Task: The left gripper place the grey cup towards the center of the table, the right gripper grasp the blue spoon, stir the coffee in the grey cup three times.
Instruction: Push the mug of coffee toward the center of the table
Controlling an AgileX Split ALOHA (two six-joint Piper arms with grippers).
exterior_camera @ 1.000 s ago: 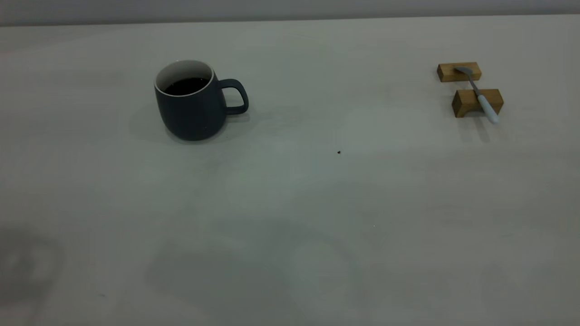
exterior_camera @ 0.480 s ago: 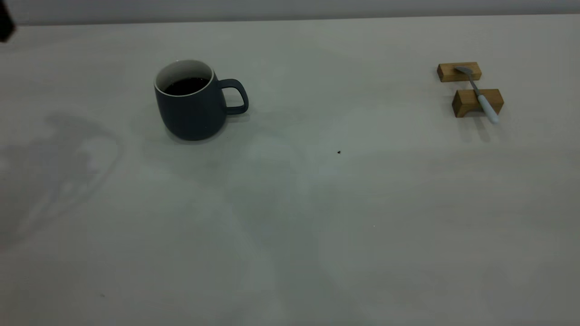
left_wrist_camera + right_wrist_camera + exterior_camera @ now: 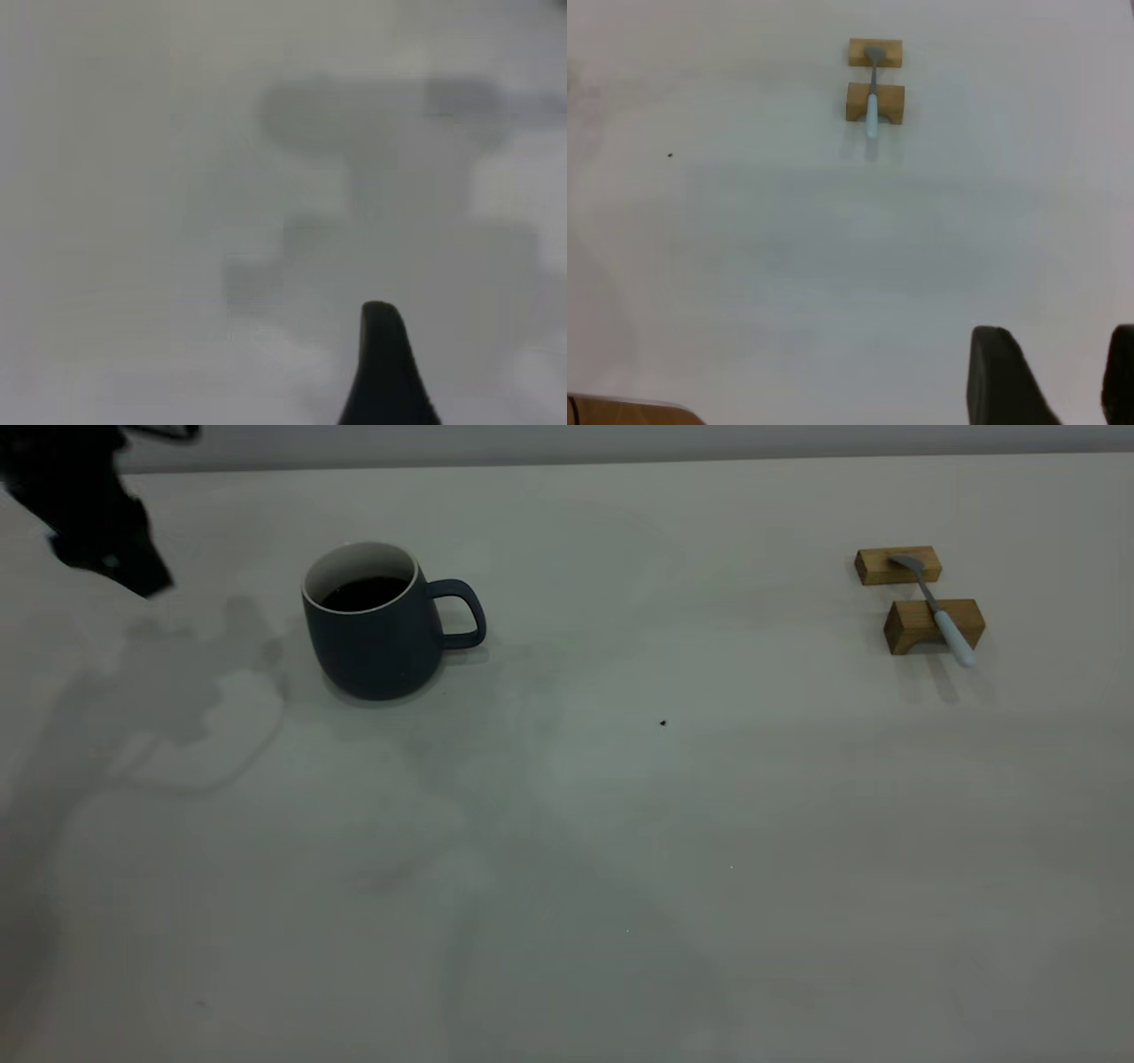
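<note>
While the grey cup [image 3: 376,624] waits left of centre, my left gripper [image 3: 97,531] hangs beside it, well apart.

I'd approach low and level, keeping the coffee [image 3: 363,592] calm; its jaws I cannot tell. Only the right wrist view shows the right gripper [image 3: 1050,376], fingers apart, far from the blue spoon [image 3: 871,97] on its wooden blocks [image 3: 875,78].

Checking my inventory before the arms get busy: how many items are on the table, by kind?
Cup: 1
Spoon: 1
Wooden blocks: 2
Total: 4
</note>
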